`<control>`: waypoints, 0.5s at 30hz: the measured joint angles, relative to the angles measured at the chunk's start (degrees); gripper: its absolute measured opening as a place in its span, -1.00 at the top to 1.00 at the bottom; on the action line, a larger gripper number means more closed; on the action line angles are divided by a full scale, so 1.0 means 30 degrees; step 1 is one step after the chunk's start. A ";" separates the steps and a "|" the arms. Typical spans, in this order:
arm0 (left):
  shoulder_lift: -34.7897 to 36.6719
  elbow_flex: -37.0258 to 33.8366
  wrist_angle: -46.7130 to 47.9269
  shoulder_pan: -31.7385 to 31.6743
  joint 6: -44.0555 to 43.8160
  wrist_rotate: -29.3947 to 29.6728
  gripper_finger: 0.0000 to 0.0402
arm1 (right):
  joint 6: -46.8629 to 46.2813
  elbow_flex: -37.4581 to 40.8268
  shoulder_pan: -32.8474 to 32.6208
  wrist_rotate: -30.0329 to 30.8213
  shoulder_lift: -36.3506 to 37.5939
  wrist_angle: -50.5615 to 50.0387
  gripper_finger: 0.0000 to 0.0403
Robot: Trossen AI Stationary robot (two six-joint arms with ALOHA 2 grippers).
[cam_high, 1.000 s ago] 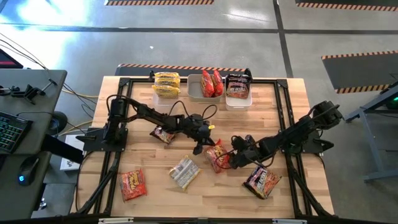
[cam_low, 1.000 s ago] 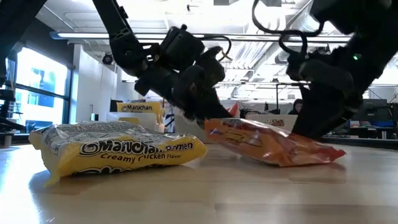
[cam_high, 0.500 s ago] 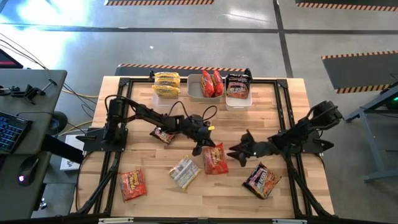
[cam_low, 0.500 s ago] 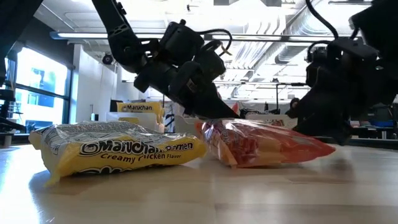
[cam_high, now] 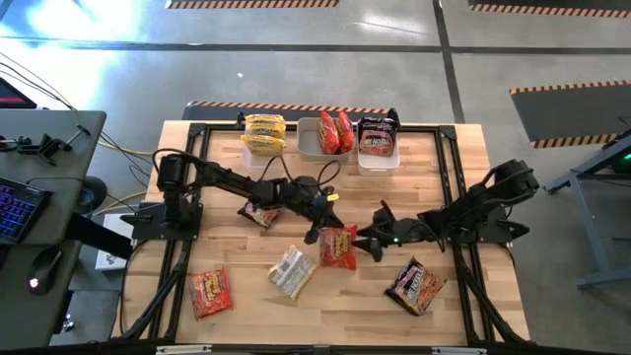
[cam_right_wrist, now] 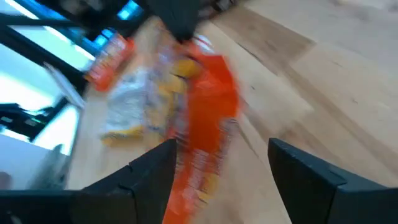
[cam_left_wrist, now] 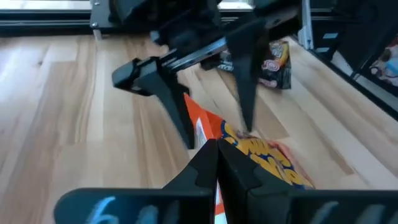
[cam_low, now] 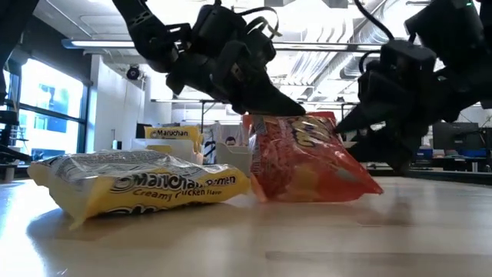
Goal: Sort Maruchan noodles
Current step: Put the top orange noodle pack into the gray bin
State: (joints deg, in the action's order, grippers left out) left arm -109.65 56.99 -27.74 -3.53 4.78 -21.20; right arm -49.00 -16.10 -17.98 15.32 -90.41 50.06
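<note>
I am holding the left gripper (cam_high: 316, 235) over the middle of the wooden table (cam_high: 454, 187), its fingers pinching the top edge of a red-orange crinkly plastic noodle packet (cam_high: 337, 247); in the low view that packet (cam_low: 307, 158) is standing up on its lower edge, tilted, with the gripper (cam_low: 269, 110) clamped on its upper corner. From the left wrist camera I am seeing the two dark fingertips (cam_left_wrist: 211, 163) pressed together on the packet's seam (cam_left_wrist: 261, 155). The right gripper (cam_high: 370, 243) is sitting just beside the same packet on its right, fingers spread wide and holding nothing, which the right wrist view confirms with the packet (cam_right_wrist: 202, 118) apart from them. A yellow and silver packet (cam_high: 292, 271) is lying flat just to the left. Other packets are resting apart: a dark one (cam_high: 258, 212) under the left arm, a red one (cam_high: 210, 293) near the front left, a dark red one (cam_high: 416, 286) front right. Three clear plastic tubs (cam_high: 377, 163) at the far edge are holding yellow, red and dark packets.
</note>
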 joint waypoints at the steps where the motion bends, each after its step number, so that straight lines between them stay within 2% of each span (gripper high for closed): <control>1: 0.0117 0.0000 0.0259 0.0000 0.0001 0.0136 1.00 | 0.0080 -0.0007 -0.0001 -0.0129 -0.0157 0.0581 -0.23; 6: 0.0330 0.0000 0.0389 0.0000 0.0226 0.0478 1.00 | 0.0298 -0.0260 -0.0012 -0.0092 -0.1464 0.1739 -0.23; 10: 0.0330 0.0000 0.0397 0.0010 0.0289 0.0720 1.00 | 0.1318 -0.1214 -0.0030 0.0053 -0.3445 0.3384 -0.23; 15: 0.0330 0.0000 0.0688 0.0058 0.0429 0.1105 1.00 | 0.2874 -0.2648 -0.0165 -0.0874 -0.5879 0.5546 -0.23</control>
State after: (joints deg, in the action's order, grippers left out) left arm -108.66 56.99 -25.67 -3.36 6.06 -17.89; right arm -40.38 -24.04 -18.48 12.69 -108.05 66.70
